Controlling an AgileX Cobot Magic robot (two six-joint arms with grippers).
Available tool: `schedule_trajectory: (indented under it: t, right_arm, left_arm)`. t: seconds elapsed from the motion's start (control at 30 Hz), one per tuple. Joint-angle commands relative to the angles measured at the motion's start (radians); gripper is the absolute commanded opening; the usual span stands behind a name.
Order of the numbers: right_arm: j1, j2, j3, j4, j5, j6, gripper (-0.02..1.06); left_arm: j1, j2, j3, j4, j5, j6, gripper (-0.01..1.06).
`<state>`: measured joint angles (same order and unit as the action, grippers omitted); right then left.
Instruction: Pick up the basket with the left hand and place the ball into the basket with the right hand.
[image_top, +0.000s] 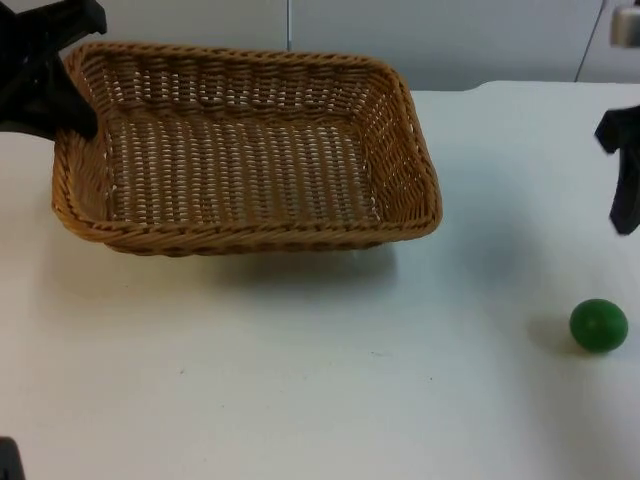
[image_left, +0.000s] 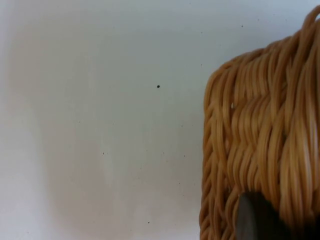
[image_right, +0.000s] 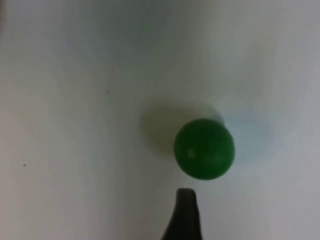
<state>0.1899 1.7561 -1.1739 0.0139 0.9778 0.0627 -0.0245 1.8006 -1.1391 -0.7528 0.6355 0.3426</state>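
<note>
The woven wicker basket (image_top: 250, 235) hangs slightly above the white table at the left and casts a shadow beneath its front wall. My left gripper (image_top: 75, 115) is shut on its left rim. In the left wrist view, the basket's wall (image_left: 265, 140) stands close up with a black fingertip (image_left: 250, 215) pressed against it. The green ball (image_top: 599, 325) lies on the table at the front right. My right gripper (image_top: 625, 200) hovers behind and above the ball, not touching it. The right wrist view looks down on the ball (image_right: 204, 148) just beyond the gripper.
The grey partition wall (image_top: 480, 40) closes off the table behind the basket. Bare white table top (image_top: 330, 390) stretches between the basket and the ball and along the front.
</note>
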Motion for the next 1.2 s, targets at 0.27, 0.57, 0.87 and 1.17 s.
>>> schedule_trajectory:
  t: [0.27, 0.57, 0.87, 1.17]
  right_arm:
    - [0.005, 0.105, -0.008, 0.040, -0.031, 0.015, 0.68]
    - [0.005, 0.177, -0.002, 0.052, -0.073, 0.015, 0.68]
    - [0.011, 0.228, -0.002, 0.089, -0.080, 0.009, 0.68]
    - [0.045, 0.245, -0.002, 0.089, -0.093, 0.028, 0.68]
  left_arm:
    - [0.002, -0.015, -0.005, -0.025, -0.010, -0.003, 0.00]
    - [0.002, -0.015, -0.005, -0.025, -0.014, -0.003, 0.00]
    - [0.002, -0.015, -0.005, -0.025, -0.014, -0.003, 0.00]
    - [0.002, -0.015, -0.005, -0.025, -0.019, -0.003, 0.00]
